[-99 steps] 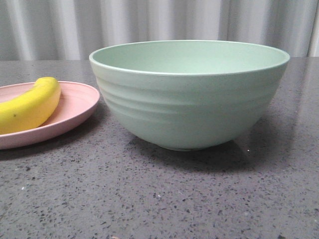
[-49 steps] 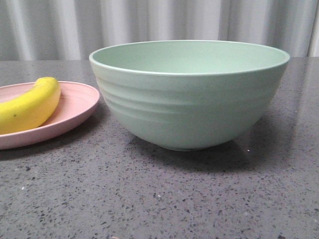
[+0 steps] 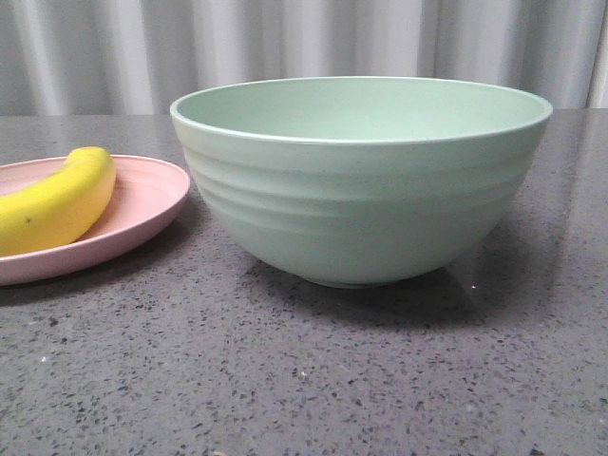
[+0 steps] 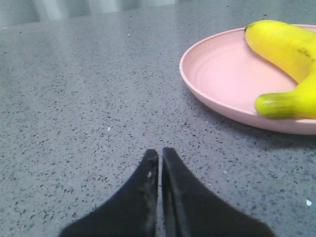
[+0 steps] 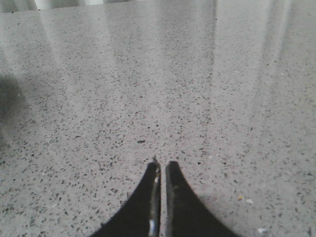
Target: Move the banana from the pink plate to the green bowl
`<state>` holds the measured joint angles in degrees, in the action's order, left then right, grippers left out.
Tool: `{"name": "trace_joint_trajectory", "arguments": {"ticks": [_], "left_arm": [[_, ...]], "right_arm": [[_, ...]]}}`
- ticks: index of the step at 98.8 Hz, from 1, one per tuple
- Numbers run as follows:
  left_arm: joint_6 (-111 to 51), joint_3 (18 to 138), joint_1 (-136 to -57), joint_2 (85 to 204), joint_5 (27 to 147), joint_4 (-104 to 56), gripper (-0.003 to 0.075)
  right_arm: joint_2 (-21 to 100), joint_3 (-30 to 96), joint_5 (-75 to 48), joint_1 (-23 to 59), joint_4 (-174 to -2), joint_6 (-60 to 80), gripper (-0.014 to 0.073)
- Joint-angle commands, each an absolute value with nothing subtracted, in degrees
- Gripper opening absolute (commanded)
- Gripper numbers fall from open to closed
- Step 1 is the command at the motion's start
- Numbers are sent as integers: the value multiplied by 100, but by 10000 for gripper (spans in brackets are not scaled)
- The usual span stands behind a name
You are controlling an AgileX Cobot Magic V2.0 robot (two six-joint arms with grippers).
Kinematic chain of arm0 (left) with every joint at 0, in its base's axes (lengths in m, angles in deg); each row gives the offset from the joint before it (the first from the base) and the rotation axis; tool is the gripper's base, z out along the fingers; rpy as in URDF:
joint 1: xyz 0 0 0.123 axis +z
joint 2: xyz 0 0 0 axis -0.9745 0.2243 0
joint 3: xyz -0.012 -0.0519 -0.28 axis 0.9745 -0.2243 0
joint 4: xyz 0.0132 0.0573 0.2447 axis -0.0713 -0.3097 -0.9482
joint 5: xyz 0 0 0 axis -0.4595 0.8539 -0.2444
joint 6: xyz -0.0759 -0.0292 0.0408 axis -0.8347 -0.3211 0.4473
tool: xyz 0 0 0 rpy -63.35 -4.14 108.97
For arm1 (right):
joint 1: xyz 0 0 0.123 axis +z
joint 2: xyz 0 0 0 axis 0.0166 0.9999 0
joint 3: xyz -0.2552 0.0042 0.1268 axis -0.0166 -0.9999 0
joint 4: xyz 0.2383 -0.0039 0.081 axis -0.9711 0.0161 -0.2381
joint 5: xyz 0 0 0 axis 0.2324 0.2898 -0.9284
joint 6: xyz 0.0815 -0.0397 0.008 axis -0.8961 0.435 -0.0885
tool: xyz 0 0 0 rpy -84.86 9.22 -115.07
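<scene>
The yellow banana (image 3: 59,201) lies on the pink plate (image 3: 152,204) at the left of the front view. The mint-green bowl (image 3: 361,190) stands just right of the plate, and nothing shows above its rim. In the left wrist view the banana (image 4: 289,54) rests on the plate (image 4: 217,74), with its stem end over the near rim. My left gripper (image 4: 160,153) is shut and empty, low over the bare table short of the plate. My right gripper (image 5: 163,165) is shut and empty over bare table. Neither gripper shows in the front view.
The table is grey speckled stone (image 3: 304,380). A pale pleated curtain (image 3: 304,47) hangs behind it. A dark shadow (image 5: 10,108) falls at the edge of the right wrist view.
</scene>
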<state>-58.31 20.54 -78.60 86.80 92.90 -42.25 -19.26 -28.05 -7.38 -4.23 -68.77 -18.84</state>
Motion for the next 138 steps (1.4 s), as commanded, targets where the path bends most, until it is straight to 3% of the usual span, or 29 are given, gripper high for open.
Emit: {"name": "trace_joint_trajectory", "arguments": {"ticks": [1,54,138], "left_arm": [[-5870,1993,-7851,8515,8905,-4195,-20],[-5870,1993,-7851,8515,8137,-4195,-20],[-5870,1993,-7851,8515,8008,-4184,-20]], "right_arm": [[-2052,-2920,-844,-457,-6812,-1864,-71],[-2052,-2920,-1435,-457,-6811,-1864,-71],[-2052,-2920,-1655,-457,-6858,-1864,-71]]}}
